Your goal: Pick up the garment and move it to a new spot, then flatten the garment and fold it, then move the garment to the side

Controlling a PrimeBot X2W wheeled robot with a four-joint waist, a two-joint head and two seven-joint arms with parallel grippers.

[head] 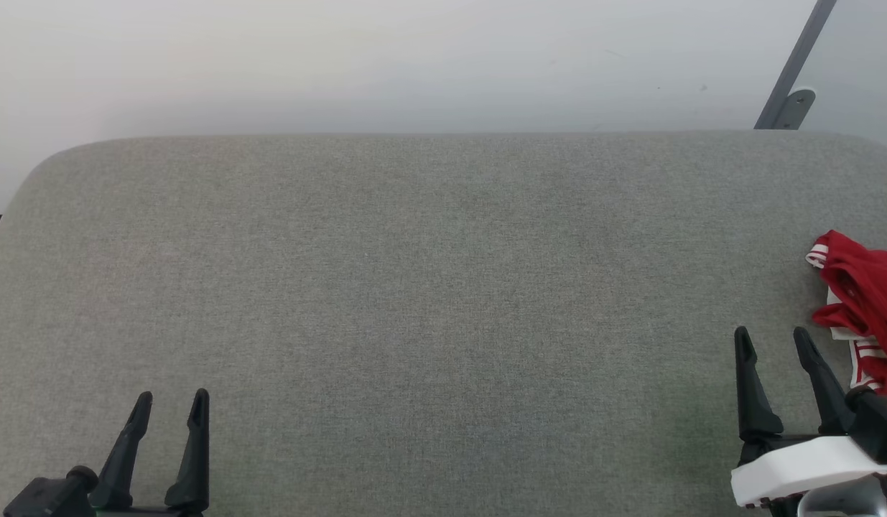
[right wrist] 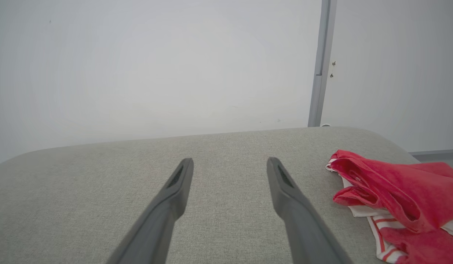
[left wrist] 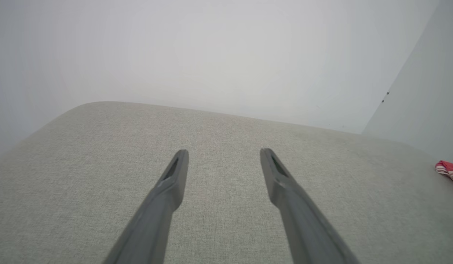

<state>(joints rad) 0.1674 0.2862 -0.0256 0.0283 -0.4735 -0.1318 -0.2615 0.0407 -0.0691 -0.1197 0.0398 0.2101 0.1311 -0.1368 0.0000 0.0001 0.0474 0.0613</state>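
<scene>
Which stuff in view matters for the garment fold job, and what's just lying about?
Job:
- crumpled red fabric garment with white and striped trim, at the right edge of the grey fabric-covered table
- left gripper and right gripper, both open and empty

Just there:
- grey metal post with bracket, by the white wall

Matt grey woven cloth covers the table (head: pixel 414 287); the garment (head: pixel 863 301) is soft red fabric.
</scene>
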